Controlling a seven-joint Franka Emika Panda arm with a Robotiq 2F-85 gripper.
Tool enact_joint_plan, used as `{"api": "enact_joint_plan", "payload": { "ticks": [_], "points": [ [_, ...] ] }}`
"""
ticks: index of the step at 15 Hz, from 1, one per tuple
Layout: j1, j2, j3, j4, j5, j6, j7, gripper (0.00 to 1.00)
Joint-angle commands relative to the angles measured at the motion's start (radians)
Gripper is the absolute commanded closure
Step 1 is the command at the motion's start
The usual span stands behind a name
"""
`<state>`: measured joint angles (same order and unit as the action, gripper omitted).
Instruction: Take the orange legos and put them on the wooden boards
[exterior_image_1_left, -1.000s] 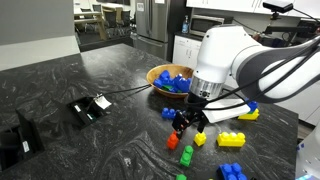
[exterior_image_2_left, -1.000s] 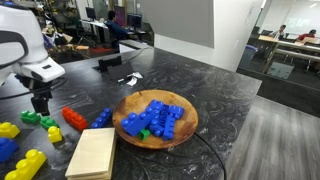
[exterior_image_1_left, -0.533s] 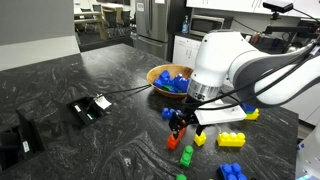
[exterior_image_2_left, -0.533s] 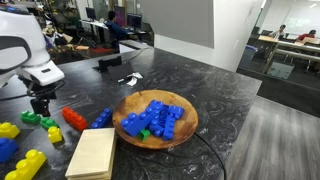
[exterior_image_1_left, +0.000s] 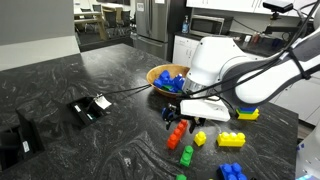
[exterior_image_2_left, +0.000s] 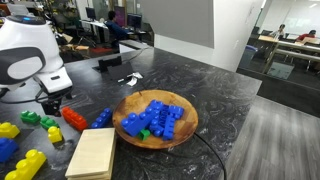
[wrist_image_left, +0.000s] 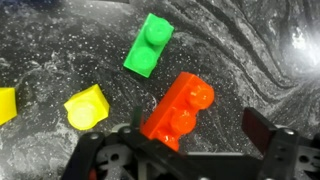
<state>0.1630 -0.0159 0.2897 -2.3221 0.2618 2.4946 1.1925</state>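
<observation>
My gripper (wrist_image_left: 200, 125) hangs low over the dark marbled stone counter (wrist_image_left: 250, 40), jaws spread wide and holding nothing. The red-orange studded plastic brick (wrist_image_left: 180, 110) lies flat on the counter between my fingers, tilted across the gap and much nearer one finger than the other. I cannot tell if that finger touches it.

Just beyond it lies a green two-stud plastic brick (wrist_image_left: 148, 45), and a small yellow plastic brick (wrist_image_left: 87, 106) sits near its side, both apart from it.

In an exterior view, the square stack of thin pale wooden boards (exterior_image_2_left: 92, 153) lies flat near the orange brick (exterior_image_2_left: 74, 119), with a bare strip of counter between them. A blue studded brick (exterior_image_2_left: 101, 118) sits just beside that strip. The round wooden bowl (exterior_image_2_left: 186, 125), heaped with blue bricks, is close against the boards' far side, and past the bowl the counter's edge drops away. A black device with a cable (exterior_image_1_left: 90, 107) lies well apart, across open counter.
</observation>
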Motion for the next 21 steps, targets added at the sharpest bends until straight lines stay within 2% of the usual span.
{"api": "enact_joint_plan", "payload": {
  "ticks": [1,5,7,13,14,15,21],
  "points": [
    [0.021,0.018,-0.027,-0.029,-0.009,0.116,0.167,0.00],
    [0.018,0.005,-0.052,-0.066,-0.159,0.122,0.404,0.00],
    [0.018,0.006,-0.058,-0.068,-0.205,0.104,0.471,0.00],
    [0.028,0.031,-0.058,-0.055,-0.256,0.095,0.547,0.00],
    [0.029,0.033,-0.058,-0.056,-0.271,0.096,0.561,0.07],
    [0.031,0.034,-0.057,-0.056,-0.275,0.097,0.567,0.28],
    [0.041,0.036,-0.055,-0.059,-0.278,0.105,0.567,0.70]
  ]
}}
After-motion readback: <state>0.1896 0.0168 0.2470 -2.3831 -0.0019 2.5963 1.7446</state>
